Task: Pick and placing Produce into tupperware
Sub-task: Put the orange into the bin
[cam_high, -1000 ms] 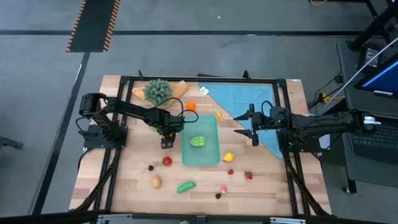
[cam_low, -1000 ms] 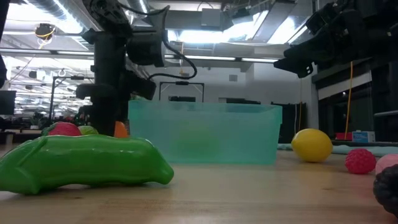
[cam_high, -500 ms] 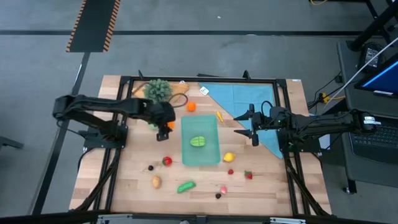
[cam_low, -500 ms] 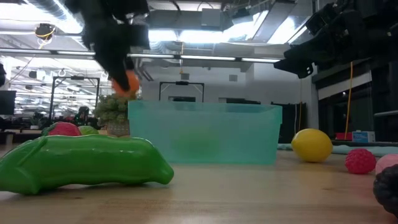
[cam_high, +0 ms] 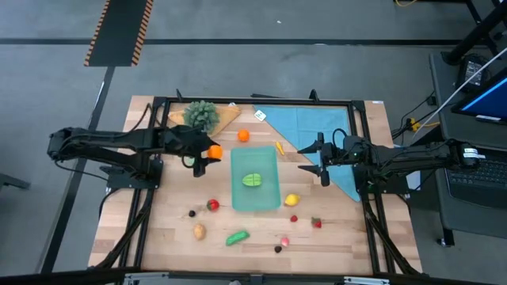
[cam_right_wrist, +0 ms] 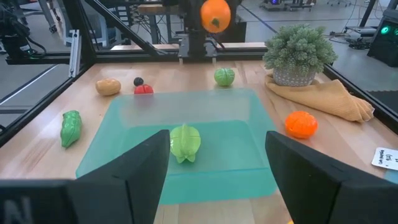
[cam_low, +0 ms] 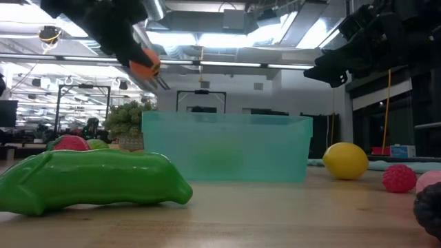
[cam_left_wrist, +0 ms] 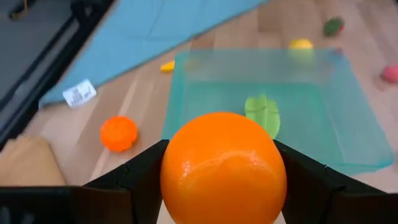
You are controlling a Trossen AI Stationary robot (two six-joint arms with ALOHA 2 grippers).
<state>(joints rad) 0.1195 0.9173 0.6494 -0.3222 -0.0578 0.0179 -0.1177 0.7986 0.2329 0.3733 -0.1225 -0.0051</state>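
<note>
Teal and translucent, the tupperware (cam_high: 255, 180) sits mid-table seen from above, its long axis running from the far edge toward the near edge, with a green leafy piece (cam_high: 253, 180) lying inside. The left gripper (cam_high: 207, 152) hangs just off its far-left corner, jaws pinching an orange (cam_high: 214, 151). A second orange fruit (cam_high: 243, 135) rests on the wood beyond the container, near a blue cloth (cam_high: 309, 127). The right gripper (cam_high: 319, 161) waits over that cloth's edge, jaws spread and holding nothing. A lemon (cam_high: 291, 200), a green pod (cam_high: 236, 237) and other small produce lie scattered toward the near edge.

At table level, the container (cam_low: 226, 148) shows its short side, the pod (cam_low: 93, 178) lies lengthwise in front, and the orange (cam_low: 144, 65) is held well above the rim, up and to the left.

Through the left wrist camera, the orange (cam_left_wrist: 223, 168) fills the gap between the dark fingers (cam_left_wrist: 134, 180), with the container (cam_left_wrist: 267, 106) beyond.

From the right wrist camera, the held orange (cam_right_wrist: 216, 14) hangs past the container's (cam_right_wrist: 186, 143) far side, and a bushy plant (cam_right_wrist: 300, 53) stands on a tan cloth.
</note>
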